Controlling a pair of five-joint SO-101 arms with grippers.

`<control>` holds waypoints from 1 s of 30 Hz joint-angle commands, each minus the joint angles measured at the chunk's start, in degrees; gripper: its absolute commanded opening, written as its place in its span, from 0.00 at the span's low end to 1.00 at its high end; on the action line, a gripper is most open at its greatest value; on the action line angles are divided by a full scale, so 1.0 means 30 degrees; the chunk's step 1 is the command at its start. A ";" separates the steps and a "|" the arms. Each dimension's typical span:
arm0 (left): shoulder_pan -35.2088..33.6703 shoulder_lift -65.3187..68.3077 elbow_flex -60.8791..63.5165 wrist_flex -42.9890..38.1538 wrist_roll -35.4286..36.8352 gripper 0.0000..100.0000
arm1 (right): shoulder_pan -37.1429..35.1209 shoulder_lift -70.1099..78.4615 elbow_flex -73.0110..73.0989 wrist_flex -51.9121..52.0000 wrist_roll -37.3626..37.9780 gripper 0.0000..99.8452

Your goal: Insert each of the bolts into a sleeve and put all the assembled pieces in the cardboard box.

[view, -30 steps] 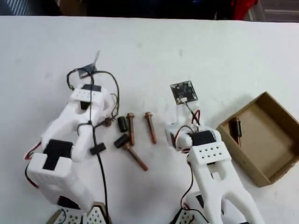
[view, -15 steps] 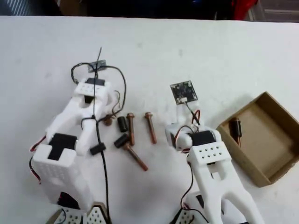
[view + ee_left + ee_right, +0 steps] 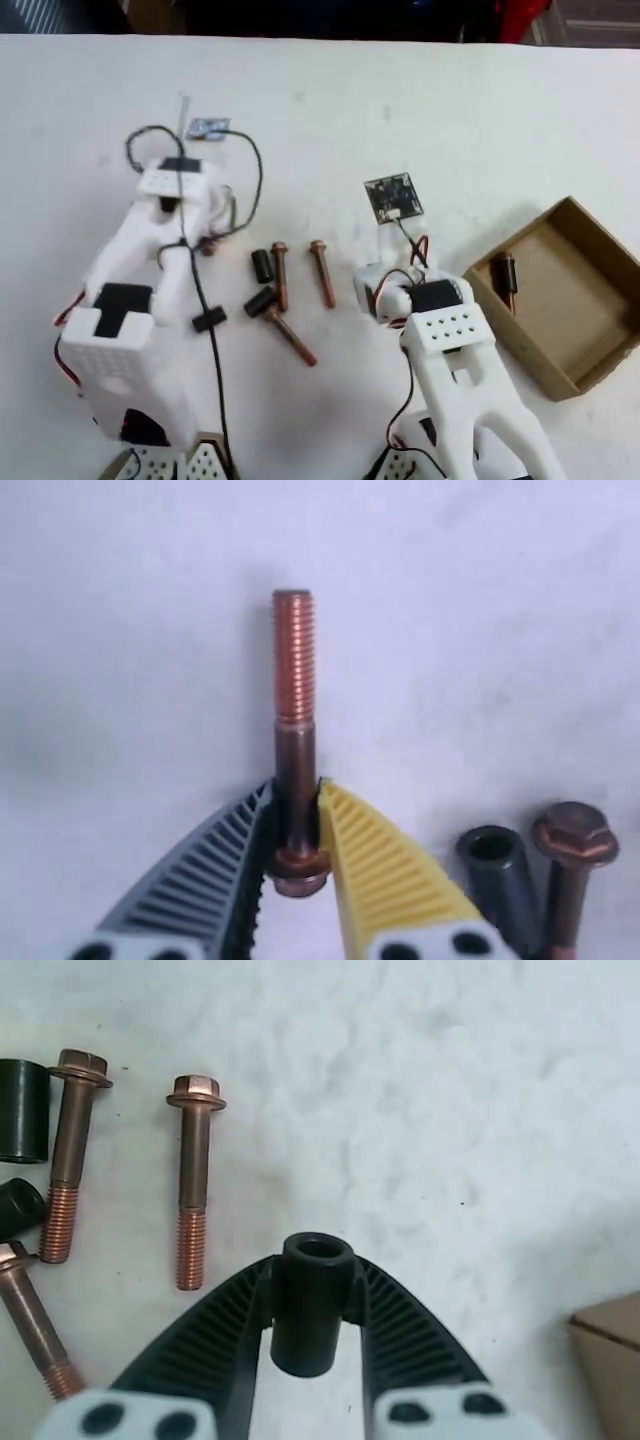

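The left pincer (image 3: 297, 802) is closed on a copper-coloured flanged-head metal bolt (image 3: 293, 680). Its grey and yellow fingers clamp the plain shank just above the head, so the whole threaded end juts free beyond the tips. The right pincer (image 3: 311, 1263) is closed on a short black cylindrical sleeve (image 3: 310, 1320), gripped across its sides with the open bore facing out past the tips. Both parts are held over the white bench (image 3: 400, 100), apart from each other; whether either rests on the bench I cannot tell.

On the right pincer's side toward the left one lies the nearest loose bolt (image 3: 195, 1175). Two more bolts and three spare black sleeves (image 3: 22, 1110) lie past it. One of those sleeves and a bolt head sit just beside the left pincer's yellow finger. On the right pincer's other side stands the brown cardboard box (image 3: 520, 233), with one assembled piece (image 3: 503, 275) lying inside.

Both held parts look rigid and dense for their size, so nothing should bend or crush. The smooth round surfaces seem the real risk. The bolt could pivot between the ribbed fingers if its tip meets the sleeve's rim off-centre, and the sleeve could twist or be pushed back. The hold near the head looks sound because it leaves the thread clear, and the mid-body grip leaves the bore open. The fit looks close, so the two axes will likely need careful lining up.
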 commanded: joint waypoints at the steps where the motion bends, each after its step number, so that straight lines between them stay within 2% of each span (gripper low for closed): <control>1: -0.1538 -0.0190 -0.2784 0.2227 -0.5509 0.03 | 0.0220 -0.0454 -0.0147 -0.0337 0.0234 0.02; 9: -0.3531 -0.0044 -0.5245 0.5773 -1.3978 0.03 | 0.0220 -0.0454 -0.0147 -0.0337 0.0234 0.02; 18: -0.4059 0.0044 -0.5070 0.5832 -2.7048 0.03 | 0.0073 -0.0571 0.0234 -0.0337 0.0234 0.02; 23: -0.3971 0.1099 -0.5275 0.5832 -3.2791 0.03 | 0.0073 -0.0601 0.0234 -0.0337 0.0234 0.02; 26: -0.4000 0.1978 -0.5451 0.5451 -3.5194 0.03 | 0.0103 -0.0601 0.0234 -0.0337 0.0234 0.02; 30: -0.4029 0.2799 -0.5832 0.5363 -3.5048 0.04 | 0.0103 -0.0630 0.0205 -0.0337 0.0264 0.02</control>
